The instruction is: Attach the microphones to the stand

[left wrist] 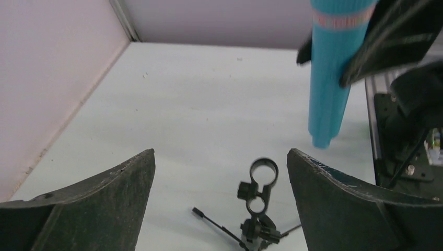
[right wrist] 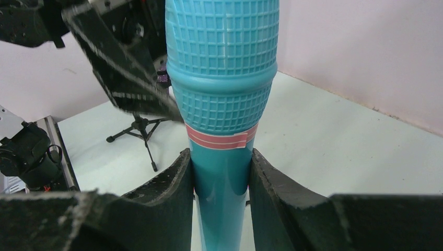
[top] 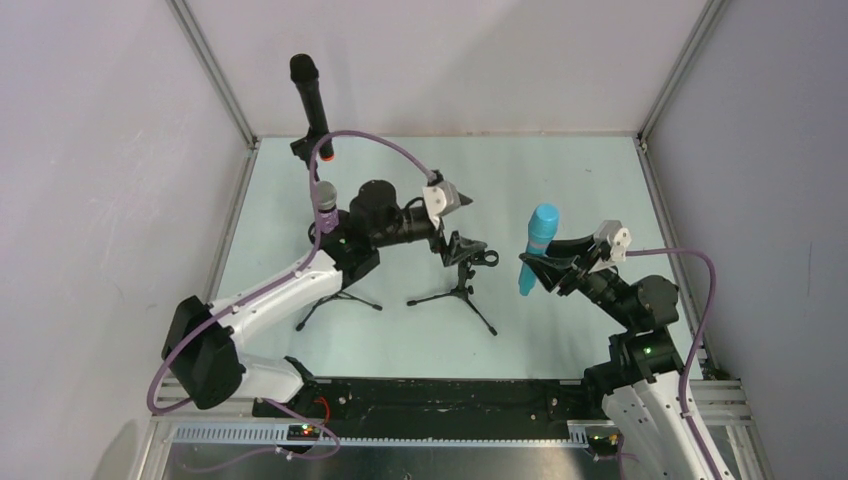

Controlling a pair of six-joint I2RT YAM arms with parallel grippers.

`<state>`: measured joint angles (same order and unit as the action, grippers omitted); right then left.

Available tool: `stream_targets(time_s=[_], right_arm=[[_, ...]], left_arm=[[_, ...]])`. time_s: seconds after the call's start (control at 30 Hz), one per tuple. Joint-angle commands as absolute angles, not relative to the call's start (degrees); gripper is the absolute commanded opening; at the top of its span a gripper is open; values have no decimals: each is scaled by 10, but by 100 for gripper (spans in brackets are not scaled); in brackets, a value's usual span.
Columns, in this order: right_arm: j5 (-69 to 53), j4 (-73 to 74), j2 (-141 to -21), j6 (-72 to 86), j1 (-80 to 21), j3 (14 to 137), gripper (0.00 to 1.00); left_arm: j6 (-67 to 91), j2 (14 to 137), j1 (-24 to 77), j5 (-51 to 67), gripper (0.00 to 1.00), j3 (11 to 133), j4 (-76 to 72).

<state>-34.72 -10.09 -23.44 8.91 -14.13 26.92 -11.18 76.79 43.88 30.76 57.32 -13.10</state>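
- We are clamping the light blue microphone [right wrist: 222, 78] in our right gripper [right wrist: 219, 167]. Both fingers are pressing on its handle just below a pink tape band [right wrist: 219, 139], and its head is pointing up.
- We are holding it in the air, to the right of the empty stand [top: 462, 268] and apart from it.
- Our left gripper [left wrist: 220, 157] is hanging above that stand with its fingers spread wide, gripping nothing. In the left wrist view the stand's ring clip [left wrist: 263, 170] is showing below and between them.
- The black microphone [top: 309, 95] is standing upright in the corner stand [top: 302, 147] at the back left of the table [top: 560, 170].
- The purple microphone [top: 326, 205] is sitting upright in the left stand [top: 338, 297], just beside our left arm [top: 280, 300].
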Motion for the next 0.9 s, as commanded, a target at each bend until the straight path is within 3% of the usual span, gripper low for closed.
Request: stream_targets(time_s=[0.0, 0.2, 0.73, 0.87], right_arm=[[-340, -123, -239, 86, -144, 299, 0], [-340, -133, -253, 93, -145, 302, 0], [-315, -131, -286, 103, -154, 318, 0], [-316, -124, -309, 100, -156, 333, 0]], left_arm=[[-36, 752, 407, 342, 100, 629, -168], [37, 744, 371, 319, 100, 666, -169], [70, 656, 362, -22, 100, 620, -166], [116, 676, 362, -40, 100, 601, -152]])
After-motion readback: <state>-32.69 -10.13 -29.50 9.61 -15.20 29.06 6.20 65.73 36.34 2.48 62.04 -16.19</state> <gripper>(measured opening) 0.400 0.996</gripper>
